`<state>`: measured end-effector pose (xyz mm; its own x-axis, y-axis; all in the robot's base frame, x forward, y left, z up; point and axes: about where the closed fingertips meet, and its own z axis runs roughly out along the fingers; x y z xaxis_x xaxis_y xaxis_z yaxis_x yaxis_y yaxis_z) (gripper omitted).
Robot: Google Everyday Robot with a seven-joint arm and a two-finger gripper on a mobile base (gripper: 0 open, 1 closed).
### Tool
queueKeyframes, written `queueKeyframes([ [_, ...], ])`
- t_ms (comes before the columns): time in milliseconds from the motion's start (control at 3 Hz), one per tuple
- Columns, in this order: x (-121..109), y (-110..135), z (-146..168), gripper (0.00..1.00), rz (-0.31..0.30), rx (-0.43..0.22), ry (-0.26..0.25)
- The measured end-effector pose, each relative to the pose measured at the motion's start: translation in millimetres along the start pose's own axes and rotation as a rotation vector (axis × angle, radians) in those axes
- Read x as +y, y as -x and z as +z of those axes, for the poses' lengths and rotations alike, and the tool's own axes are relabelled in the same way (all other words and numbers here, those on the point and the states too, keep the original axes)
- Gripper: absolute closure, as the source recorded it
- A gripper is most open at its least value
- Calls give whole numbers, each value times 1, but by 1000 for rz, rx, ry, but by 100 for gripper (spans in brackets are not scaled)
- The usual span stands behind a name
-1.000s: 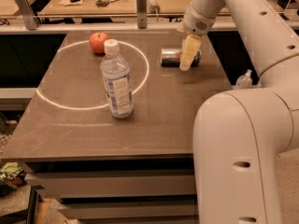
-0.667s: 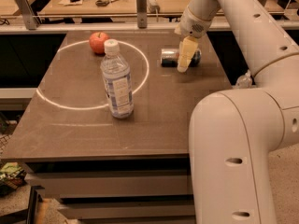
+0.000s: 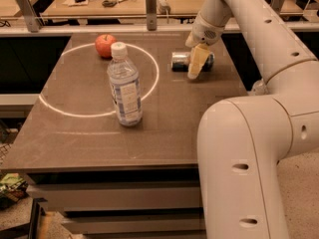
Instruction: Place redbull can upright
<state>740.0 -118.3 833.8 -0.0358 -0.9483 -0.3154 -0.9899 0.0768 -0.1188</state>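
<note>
Down and slightly left goes the gripper (image 3: pixel 194 68) compared with a second ago, and you now have it right over the redbull can (image 3: pixel 180 61) instead of off toward its right end. The can itself has not shifted. It lies on its side at the far right of the table (image 3: pixel 169 128), long axis running left to right. The shiny silver end points left and the blue part shows just past the gripper on the right.

From your view the pale yellow gripper hangs in front of the middle of the can and covers part of it, with its tip low against the tabletop. Whether the jaws are apart, together or clamped on the can, you cannot tell from here. The arm (image 3: pixel 259 29) reaches in from the upper right, and its big white lower link fills the near right of your view.

Elsewhere on the table, the water bottle (image 3: pixel 124 91) stands upright with its white cap on, well apart from the can, on the near arc of the white circle (image 3: pixel 65 112). A red apple (image 3: pixel 104 45) sits at the far edge of that ring, behind the bottle.
</note>
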Motion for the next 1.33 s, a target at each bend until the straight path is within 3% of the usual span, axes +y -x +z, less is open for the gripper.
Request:
queueKeyframes([
  [1000,6,-15,3,87,22,22,20],
  [1333,5,-15,3,100,22,21,19],
])
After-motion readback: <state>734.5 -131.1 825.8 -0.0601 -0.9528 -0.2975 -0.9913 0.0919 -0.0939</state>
